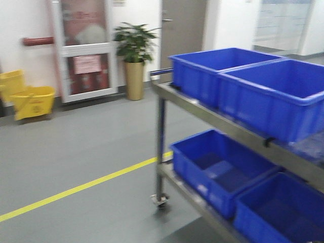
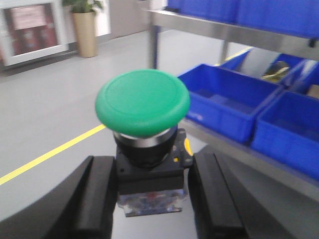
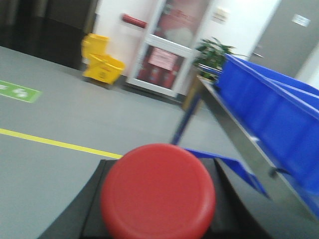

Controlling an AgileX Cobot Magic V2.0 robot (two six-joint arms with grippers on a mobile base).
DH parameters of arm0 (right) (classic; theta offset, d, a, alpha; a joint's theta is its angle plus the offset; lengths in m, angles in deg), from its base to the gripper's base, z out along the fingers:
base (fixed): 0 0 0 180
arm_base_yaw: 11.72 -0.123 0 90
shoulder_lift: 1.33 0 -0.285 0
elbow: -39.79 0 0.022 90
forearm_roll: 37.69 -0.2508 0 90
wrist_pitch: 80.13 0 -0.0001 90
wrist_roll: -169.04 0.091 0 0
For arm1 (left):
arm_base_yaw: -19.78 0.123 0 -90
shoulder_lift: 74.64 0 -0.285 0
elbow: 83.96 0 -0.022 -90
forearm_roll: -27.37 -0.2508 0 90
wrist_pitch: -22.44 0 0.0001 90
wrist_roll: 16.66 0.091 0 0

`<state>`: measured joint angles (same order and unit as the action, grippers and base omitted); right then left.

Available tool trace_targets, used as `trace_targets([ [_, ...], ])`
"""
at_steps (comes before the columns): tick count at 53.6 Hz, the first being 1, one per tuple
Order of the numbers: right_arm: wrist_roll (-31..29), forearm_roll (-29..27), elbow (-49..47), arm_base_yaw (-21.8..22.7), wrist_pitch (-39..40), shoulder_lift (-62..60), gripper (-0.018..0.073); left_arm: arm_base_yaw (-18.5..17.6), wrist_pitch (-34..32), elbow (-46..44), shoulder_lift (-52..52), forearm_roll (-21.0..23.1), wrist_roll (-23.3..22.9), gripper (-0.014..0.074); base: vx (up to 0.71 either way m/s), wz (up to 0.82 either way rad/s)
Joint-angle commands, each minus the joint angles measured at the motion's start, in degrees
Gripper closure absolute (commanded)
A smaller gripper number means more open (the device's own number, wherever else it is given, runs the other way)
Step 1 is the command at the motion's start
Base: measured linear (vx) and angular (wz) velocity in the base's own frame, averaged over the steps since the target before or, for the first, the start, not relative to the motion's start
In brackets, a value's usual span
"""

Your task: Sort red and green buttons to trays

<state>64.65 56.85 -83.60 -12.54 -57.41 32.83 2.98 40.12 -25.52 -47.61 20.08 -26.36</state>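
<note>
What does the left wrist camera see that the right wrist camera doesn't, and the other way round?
Only the left wrist view shows the green button clamped between the left fingers, and the insides of the lower blue crates. Only the right wrist view shows the red button between the right fingers, a yellow mop bucket and a green floor sign. Both show the yellow floor line, the potted plant and the steel cart.
</note>
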Motion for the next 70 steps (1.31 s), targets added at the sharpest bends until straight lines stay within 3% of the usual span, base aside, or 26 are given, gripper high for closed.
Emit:
trace_targets([
  [1,0.1,-1.8,-2.0,0.3,-0.8,0.2,0.0566,-0.2,-5.0,-1.7,0.4,0.1,0.0,0.0596,0.39,-0.83],
  [70,0.1,-1.8,-2.0,0.3,-0.8,0.2,0.0566,-0.2,-5.0,-1.7,0.4,0.1,0.0,0.0596,0.28,-0.69],
])
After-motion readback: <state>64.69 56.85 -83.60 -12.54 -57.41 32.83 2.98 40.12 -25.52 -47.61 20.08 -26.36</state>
